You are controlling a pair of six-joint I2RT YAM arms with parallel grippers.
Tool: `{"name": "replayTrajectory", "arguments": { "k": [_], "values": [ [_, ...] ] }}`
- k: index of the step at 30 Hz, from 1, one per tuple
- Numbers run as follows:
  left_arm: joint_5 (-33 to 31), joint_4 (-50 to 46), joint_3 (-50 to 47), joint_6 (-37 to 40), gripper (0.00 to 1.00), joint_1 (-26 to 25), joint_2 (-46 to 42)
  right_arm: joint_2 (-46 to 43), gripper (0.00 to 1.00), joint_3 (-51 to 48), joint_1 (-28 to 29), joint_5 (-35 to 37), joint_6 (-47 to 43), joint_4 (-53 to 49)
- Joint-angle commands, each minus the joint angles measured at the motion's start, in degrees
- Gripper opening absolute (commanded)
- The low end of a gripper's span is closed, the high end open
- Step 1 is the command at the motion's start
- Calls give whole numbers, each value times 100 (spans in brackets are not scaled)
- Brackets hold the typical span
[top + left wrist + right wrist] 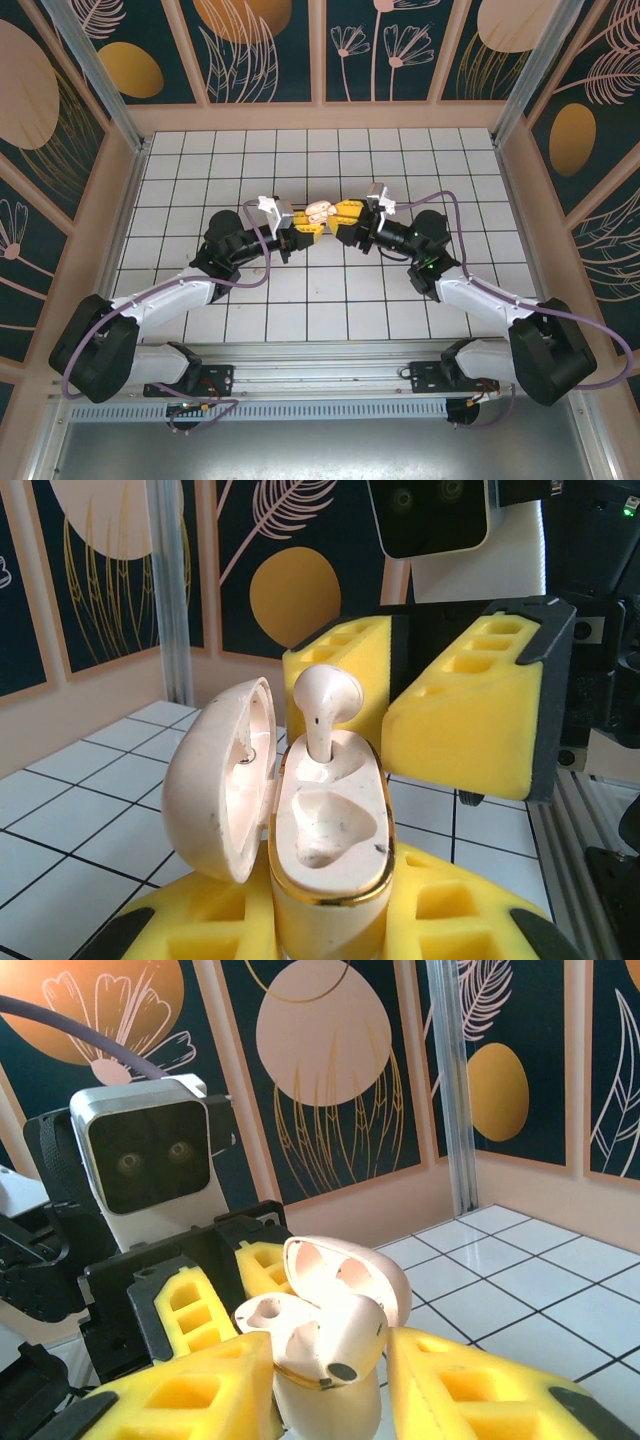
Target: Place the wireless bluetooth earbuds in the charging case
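- The charging case (372, 780) is up in the air over the tiled table (300, 310), approx. midway between the two arms. The left gripper (298, 225) is closed on its lower body, and the lid (215, 780) is swung open to the side.
- One earbud (325, 695) stands stem-down in the far socket. Its head is well above the deck, so I judge it is not fully seated. The near socket (325, 830) is empty.
- The right gripper (325, 1385) has its jaws partly apart, w/ one foam pad on each side of the bud. Whether a pad touches the bud, I cannot tell.
- Handling (my judgement): the bud is very light, hard and glossy, so it is slippery and easy to tip or flick away. It is best to take it by the round head, leave the stem free, and press straight down w/ little force.
- The case is also light and stiff, but the hinge is prob. the weak part, so grip the base, not the lid.
- The left wrist view gives the sockets from inside, i.e. which one is filled and how deep the stem sits.
- The right wrist view gives the gap of the right pads around the bud, but there the bud head covers its own socket.
- The top view gives how both arms meet, but the bud is too small to tell there.
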Motion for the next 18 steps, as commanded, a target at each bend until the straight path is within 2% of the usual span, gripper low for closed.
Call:
{"name": "replayTrajectory", "arguments": {
  "k": [1, 12, 16, 18],
  "values": [
    [-24, 12, 169, 169, 15, -25, -133, -154, 39, 178, -33, -62, -73, 47],
    [-115, -252, 178, 403, 15, -18, -169, -693, 53, 188, -46, 19, -132, -257],
    [-113, -319, 200, 463, 15, -19, -186, -945, 54, 161, -53, 60, -206, -504],
    [-106, -331, 205, 476, 15, -22, -195, -1050, 50, 176, -57, 38, -180, -639]
  ]
}}
